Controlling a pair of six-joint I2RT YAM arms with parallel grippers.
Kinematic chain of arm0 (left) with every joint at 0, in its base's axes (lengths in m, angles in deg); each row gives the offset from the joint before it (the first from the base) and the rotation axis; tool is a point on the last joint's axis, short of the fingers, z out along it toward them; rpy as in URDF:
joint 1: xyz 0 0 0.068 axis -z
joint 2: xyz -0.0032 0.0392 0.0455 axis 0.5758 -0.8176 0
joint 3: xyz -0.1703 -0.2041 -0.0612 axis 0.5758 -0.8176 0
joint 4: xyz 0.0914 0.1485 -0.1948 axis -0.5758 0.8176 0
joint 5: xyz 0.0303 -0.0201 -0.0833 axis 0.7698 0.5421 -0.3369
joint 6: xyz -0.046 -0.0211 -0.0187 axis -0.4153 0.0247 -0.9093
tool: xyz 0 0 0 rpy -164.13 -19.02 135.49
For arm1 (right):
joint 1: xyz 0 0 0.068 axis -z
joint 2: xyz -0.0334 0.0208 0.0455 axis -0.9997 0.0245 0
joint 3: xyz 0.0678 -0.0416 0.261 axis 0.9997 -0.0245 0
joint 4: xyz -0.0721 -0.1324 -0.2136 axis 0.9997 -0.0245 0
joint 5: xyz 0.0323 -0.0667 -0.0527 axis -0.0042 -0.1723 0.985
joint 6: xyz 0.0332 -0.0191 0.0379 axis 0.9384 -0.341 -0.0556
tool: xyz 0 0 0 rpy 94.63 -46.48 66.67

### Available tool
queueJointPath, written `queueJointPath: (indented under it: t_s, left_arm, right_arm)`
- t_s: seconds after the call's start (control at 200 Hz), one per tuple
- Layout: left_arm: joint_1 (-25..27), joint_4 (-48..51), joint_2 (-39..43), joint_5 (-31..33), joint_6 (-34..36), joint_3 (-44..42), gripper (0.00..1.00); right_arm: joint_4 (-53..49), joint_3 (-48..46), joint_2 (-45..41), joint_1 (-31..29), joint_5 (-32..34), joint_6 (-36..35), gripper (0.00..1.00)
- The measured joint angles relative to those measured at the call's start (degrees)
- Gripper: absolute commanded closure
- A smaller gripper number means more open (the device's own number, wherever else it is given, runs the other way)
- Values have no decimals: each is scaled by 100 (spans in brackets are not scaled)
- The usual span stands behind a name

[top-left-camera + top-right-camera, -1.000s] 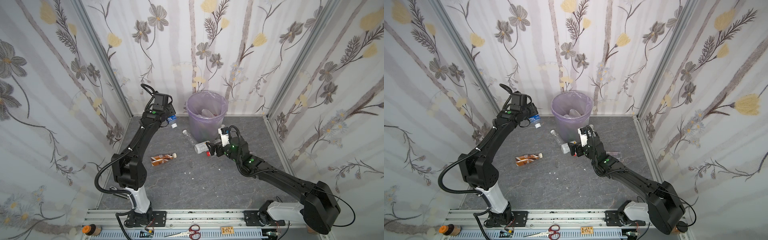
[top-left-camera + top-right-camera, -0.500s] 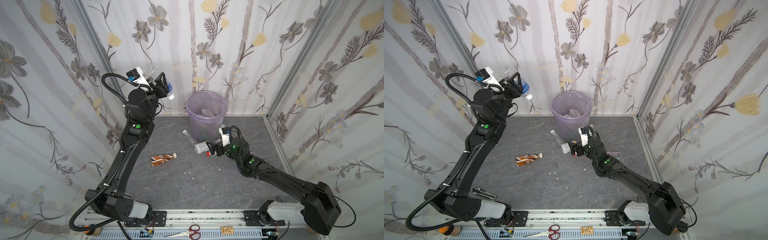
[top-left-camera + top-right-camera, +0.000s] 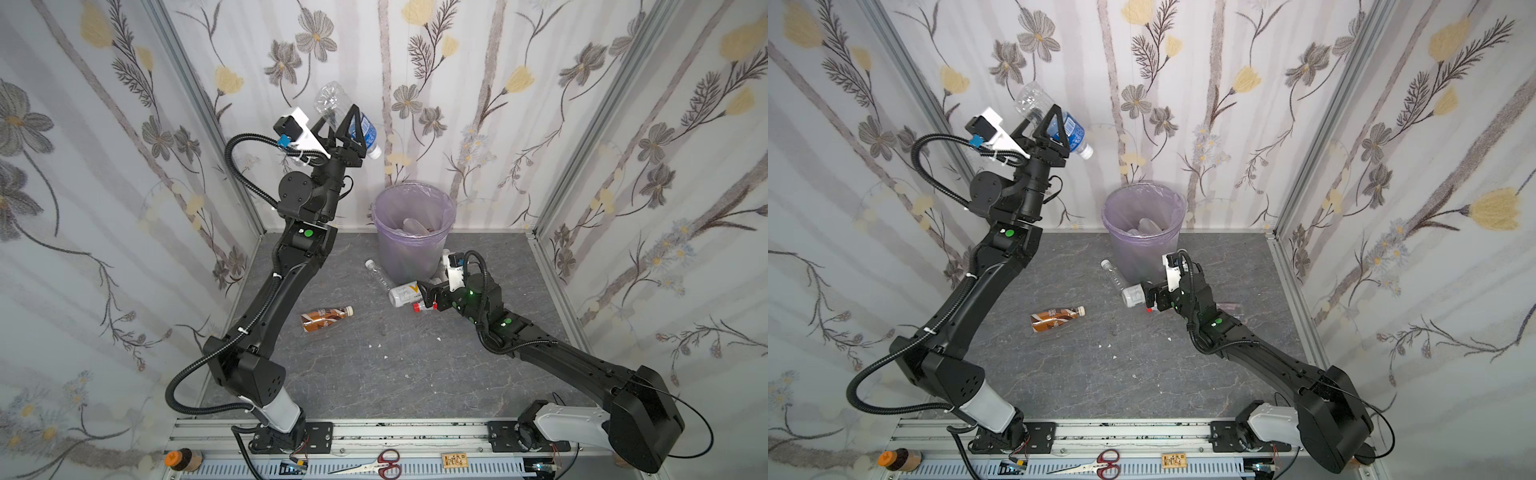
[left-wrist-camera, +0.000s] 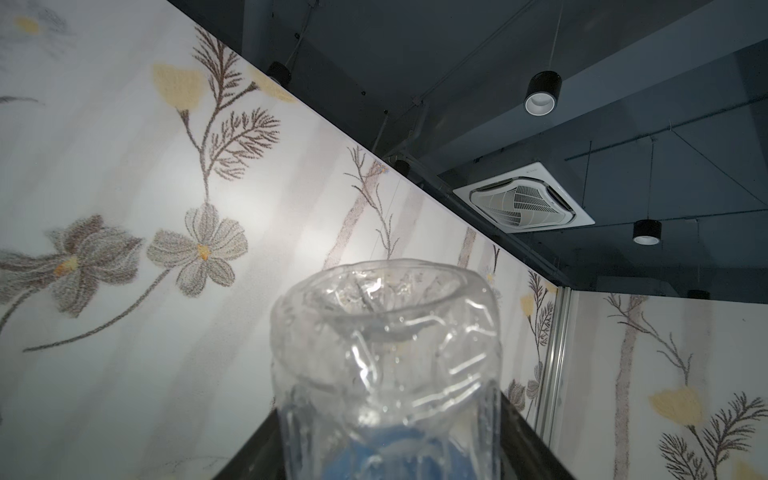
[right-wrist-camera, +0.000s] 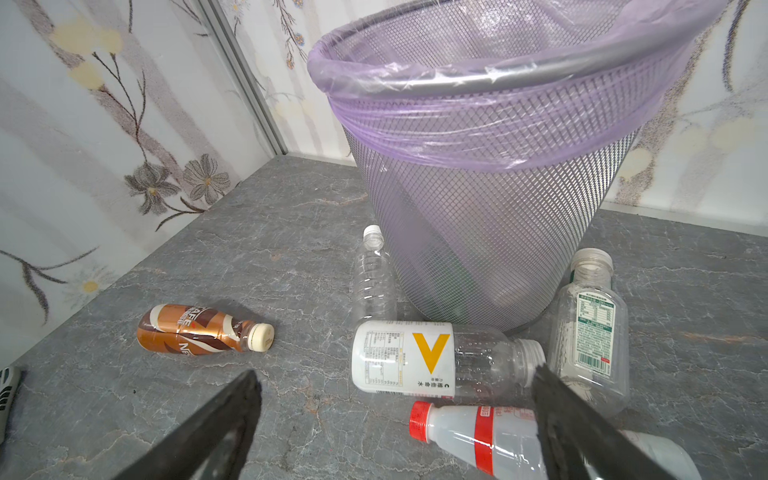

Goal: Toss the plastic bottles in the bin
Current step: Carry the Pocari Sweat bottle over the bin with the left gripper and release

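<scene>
Blue-label bottle [image 3: 366, 129] is low over the table [image 3: 374, 374] beside the bin [image 3: 399, 257] a second ago. Now it is high against the back wall [image 3: 415, 62], carried up by the left gripper [image 3: 337, 114]. In both top views it hangs at about 11 o'clock of the bin mouth, not yet over it, cap end tilted down toward 4 o'clock. Meaning: pickup is done and the carry is under way. The likely next move is a swing toward 5 o'clock to clear the rim, then release. Let go too early and it probably lands outside the rim.

Bottle versus gripper: it lies crosswise between the jaws, which are clamped on its labelled middle. The clear base pokes out one side and the cap out the other.

Right gripper [image 5: 395, 372] is unchanged over that second. It sits low at 6 o'clock of the bin foot, jaws spread wide, holding nothing. V bottle [image 5: 399, 357] lies between the spread fingers and red-cap bottle [image 5: 469, 428] just below it. Green-label bottle [image 5: 590, 328] lies just beside them. Clear bottle [image 3: 378, 274] sits against the bin at 7 o'clock. Brown-wrapped bottle [image 3: 326, 318] lies at 8 o'clock, well apart. Some bottles are already in the bin.
</scene>
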State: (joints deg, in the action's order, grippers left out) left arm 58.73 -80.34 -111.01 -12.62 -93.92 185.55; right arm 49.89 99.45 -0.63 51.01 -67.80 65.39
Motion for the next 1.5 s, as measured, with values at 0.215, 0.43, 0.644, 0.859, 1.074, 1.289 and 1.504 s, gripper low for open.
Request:
queueJointPath:
  t_s: [0.215, 0.43, 0.644, 0.859, 1.074, 1.289, 1.504]
  left_arm:
    - [157, 1746, -1508, -437, -258, 1451, 0]
    - [269, 2194, -1266, -544, -96, 1392, 0]
    - [291, 2225, -1141, -509, 4, 1300, 0]
    - [326, 2330, -1143, -507, 9, 1270, 0]
    - [350, 2356, -1043, -542, 24, 1016, 0]
    - [385, 2367, -654, -562, 7, 433, 0]
    - [654, 2365, -328, -485, 7, -225, 0]
  right_arm:
    - [4, -61, -131, 50, -4, 7, 0]
    - [42, -98, -177, 96, -33, 50, 0]
    - [42, -98, -177, 92, -63, 90, 0]
    - [42, -101, -234, 98, -44, 90, 0]
    - [-24, -101, -236, 422, 179, 352, 0]
    - [-245, -463, -387, 1189, 542, 1073, 0]
    - [-811, -579, -461, 1537, 1239, 1840, 0]
